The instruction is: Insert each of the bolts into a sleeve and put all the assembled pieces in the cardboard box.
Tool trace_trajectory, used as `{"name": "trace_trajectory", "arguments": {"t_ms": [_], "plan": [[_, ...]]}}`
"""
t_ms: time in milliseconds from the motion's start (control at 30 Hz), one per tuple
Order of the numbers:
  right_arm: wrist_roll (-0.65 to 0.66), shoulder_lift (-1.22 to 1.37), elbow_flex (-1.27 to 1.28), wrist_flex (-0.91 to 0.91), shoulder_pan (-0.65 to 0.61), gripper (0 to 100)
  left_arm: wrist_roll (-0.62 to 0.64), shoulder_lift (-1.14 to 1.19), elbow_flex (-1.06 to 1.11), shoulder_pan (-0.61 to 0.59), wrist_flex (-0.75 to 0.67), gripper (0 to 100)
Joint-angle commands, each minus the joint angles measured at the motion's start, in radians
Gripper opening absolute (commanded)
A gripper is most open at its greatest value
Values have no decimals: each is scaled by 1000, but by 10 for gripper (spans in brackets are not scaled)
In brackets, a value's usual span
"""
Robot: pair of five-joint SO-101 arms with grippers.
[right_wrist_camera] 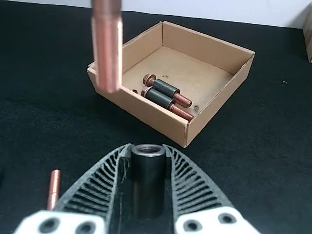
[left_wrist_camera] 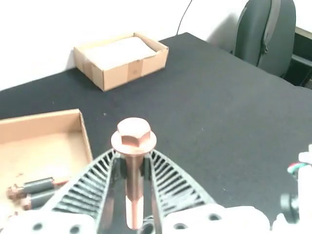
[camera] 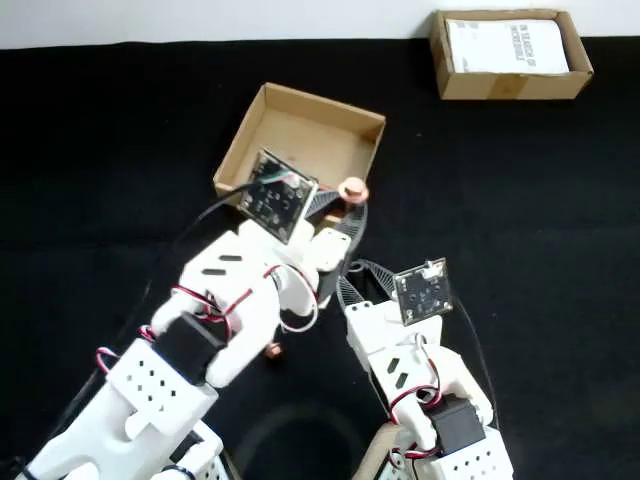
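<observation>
Cardboard box (right_wrist_camera: 146, 111) sits just past both grippers. It holds two assembled pieces (right_wrist_camera: 165, 96), side by side, each a copper bolt in a dark sleeve. A second box (camera: 510, 88), well apart beyond the right arm, holds a white printed sheet (camera: 505, 45).

Left gripper (left_wrist_camera: 132, 158) pinches a copper bolt (left_wrist_camera: 133, 139) by the shank, upright, with the hex flange head above the fingertips. That arm is extended, its gripper beside the box corner.

Right gripper (right_wrist_camera: 147, 152) is clamped on a dark sleeve (right_wrist_camera: 147, 187), bore facing up. The bolt's lower end hangs higher than the sleeve, off to one side and not in the bore.

One loose bolt (right_wrist_camera: 53, 187) lies on the black table (camera: 500, 250), near the right gripper.
</observation>
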Motion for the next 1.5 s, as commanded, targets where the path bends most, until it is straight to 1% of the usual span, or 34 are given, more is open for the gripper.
{"name": "trace_trajectory", "arguments": {"t_ms": [0, 200, 367, 467, 667, 733, 867, 1100, 1467], "plan": [[-6, 2, -68, 2, -12, 7, 6, -33, 10, 12, -58, 8], [-6, 2, -102, 2, -13, 7, 12, 73, 7, 2, -69, 8], [-8, 2, -105, 2, -13, 7, 15, 180, 10, -2, -169, 8], [-8, 2, -114, 2, -12, 7, 15, 225, 10, -2, -199, 8], [-5, 2, -110, 2, -7, 7, 20, 232, 10, -1, -192, 8], [-3, 2, -108, 2, -7, 7, 52, 232, 10, -7, -190, 8], [-3, 2, -105, 2, -7, 7, 63, 226, -7, -7, -149, 8], [-3, 2, -93, 1, -7, 7, 60, 153, -15, -7, -140, 8], [-2, 2, -73, 1, -7, 7, 63, 76, -16, 2, -54, 8]]}}
